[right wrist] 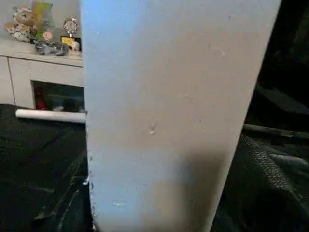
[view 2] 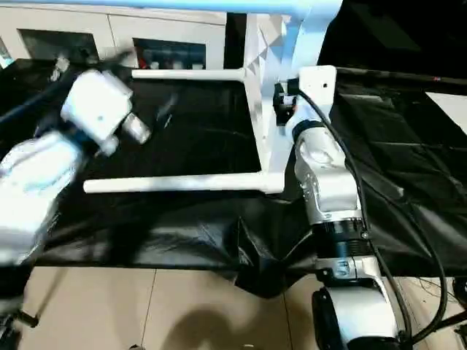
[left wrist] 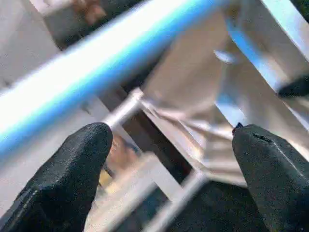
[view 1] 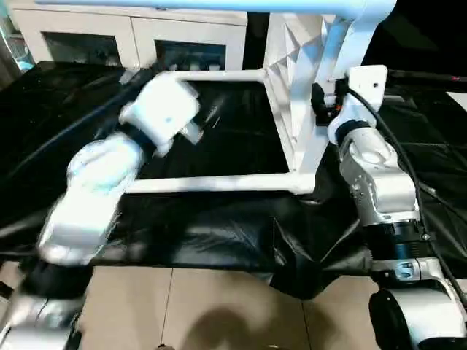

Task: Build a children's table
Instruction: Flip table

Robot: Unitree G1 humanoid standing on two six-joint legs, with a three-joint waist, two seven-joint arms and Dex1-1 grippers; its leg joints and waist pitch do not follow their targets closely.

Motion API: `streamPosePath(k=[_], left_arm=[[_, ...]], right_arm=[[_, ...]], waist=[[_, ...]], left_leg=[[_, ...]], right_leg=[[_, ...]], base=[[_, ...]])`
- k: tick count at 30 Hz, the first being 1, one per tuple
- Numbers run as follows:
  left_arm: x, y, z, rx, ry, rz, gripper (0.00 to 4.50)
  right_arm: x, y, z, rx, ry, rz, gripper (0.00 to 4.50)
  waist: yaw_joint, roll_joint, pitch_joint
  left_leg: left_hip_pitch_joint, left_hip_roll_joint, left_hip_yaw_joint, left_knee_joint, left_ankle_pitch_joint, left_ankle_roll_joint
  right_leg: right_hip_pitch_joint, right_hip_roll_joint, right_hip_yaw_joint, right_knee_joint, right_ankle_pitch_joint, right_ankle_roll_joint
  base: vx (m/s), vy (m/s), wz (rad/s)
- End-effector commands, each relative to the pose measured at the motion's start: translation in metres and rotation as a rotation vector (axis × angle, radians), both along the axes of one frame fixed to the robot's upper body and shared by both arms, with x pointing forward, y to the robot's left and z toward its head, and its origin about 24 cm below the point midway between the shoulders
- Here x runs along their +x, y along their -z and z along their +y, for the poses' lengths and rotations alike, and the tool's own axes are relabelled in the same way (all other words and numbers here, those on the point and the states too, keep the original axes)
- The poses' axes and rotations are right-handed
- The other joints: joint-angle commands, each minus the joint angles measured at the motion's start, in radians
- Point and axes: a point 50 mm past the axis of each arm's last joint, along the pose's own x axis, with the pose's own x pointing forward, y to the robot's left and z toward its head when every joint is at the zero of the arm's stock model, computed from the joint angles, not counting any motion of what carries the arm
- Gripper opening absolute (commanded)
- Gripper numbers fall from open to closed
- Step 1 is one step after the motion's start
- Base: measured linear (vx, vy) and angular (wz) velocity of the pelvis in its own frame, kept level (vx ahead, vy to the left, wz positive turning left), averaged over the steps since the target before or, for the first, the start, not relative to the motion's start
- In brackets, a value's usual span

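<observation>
The children's table lies on its side on a black sheet. Its ribbed top [view 1: 286, 65] stands on edge, and its white legs reach out to the left: a near one [view 1: 211, 184], a far one [view 1: 211, 75] and one high up [view 1: 146, 4]. My left gripper [left wrist: 171, 134] is open in the air between the legs, its black fingertips [left wrist: 91, 145] wide apart with nothing between them; the arm is blurred. My right gripper [view 1: 322, 99] sits against the outer face of the top's rim [right wrist: 169, 116], which hides its fingers.
The black sheet [view 1: 219, 233] covers the work area and ends at a tiled floor [view 1: 219, 306] in front. A white cabinet with glass doors [view 1: 131, 36] stands behind, with small toys [right wrist: 34, 24] on top. A black cable [view 1: 398, 160] runs along my right forearm.
</observation>
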Motion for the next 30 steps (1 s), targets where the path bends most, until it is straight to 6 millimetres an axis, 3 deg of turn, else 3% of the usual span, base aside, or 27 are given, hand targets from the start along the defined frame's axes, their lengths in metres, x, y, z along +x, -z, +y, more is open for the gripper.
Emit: streamPosePath(k=[1, 4, 9, 15, 20, 24, 30], left_arm=[[0.0, -0.009, -0.005, -0.001, -0.012, -0.1, 4.5], [0.002, -0.016, -0.005, -0.008, -0.007, -0.148, 4.5], [0.007, -0.022, 0.002, 0.071, -0.106, -0.252, 4.5], [0.014, -0.038, 0.011, 0.115, -0.18, -0.378, 4.5], [0.024, -0.042, 0.013, 0.193, -0.2, -0.394, 4.5], [0.035, -0.048, 0.018, 0.257, -0.241, -0.416, 4.5], [0.05, -0.049, 0.027, 0.343, -0.294, -0.381, 4.5]], right_arm=[[-0.004, 0.009, 0.003, 0.002, -0.028, 0.017, 3.26], [-0.009, 0.012, 0.001, 0.001, -0.034, 0.002, 3.63], [-0.028, 0.019, -0.005, -0.003, -0.08, -0.068, 3.63], [-0.047, 0.031, -0.007, -0.033, -0.145, -0.09, 3.63], [-0.05, 0.028, -0.006, -0.005, -0.144, -0.118, 3.63], [-0.054, 0.022, -0.003, 0.009, -0.18, -0.154, 3.63], [-0.07, 0.014, 0.018, -0.064, -0.423, -0.237, 3.63]], waist=[[0.011, 0.0, -0.071], [0.014, 0.0, -0.072], [0.027, 0.002, -0.07], [0.027, 0.002, -0.069], [0.028, 0.007, -0.067], [0.027, 0.008, -0.069], [0.031, 0.012, -0.068]], left_leg=[[-0.001, 0.014, -0.002, -0.062, -0.035, -0.028], [0.001, 0.015, -0.002, -0.062, -0.028, -0.021], [0.006, 0.018, -0.002, -0.064, -0.046, -0.02], [0.004, 0.017, -0.006, -0.067, -0.067, -0.026], [0.008, 0.017, -0.006, -0.067, -0.087, -0.031], [0.006, 0.017, -0.009, -0.068, -0.073, -0.034], [0.005, 0.019, -0.012, -0.067, -0.076, -0.027]], right_leg=[[0.064, -0.075, 0.039, -0.059, 0.018, -0.124], [0.063, -0.077, 0.041, -0.056, 0.034, -0.134], [0.058, -0.077, 0.04, -0.059, 0.029, -0.121], [0.06, -0.08, 0.039, -0.06, -0.01, -0.123], [0.053, -0.079, 0.041, -0.068, -0.056, -0.118], [0.056, -0.08, 0.04, -0.06, -0.009, -0.129], [0.058, -0.082, 0.04, -0.06, 0.023, -0.138]], base=[[0.0, 0.0, 0.0], [0.0, 0.0, 0.0], [0.0, 0.0, 0.0], [0.0, 0.0, 0.0], [0.0, 0.0, 0.0], [0.0, 0.0, 0.0], [0.0, 0.0, 0.0]])
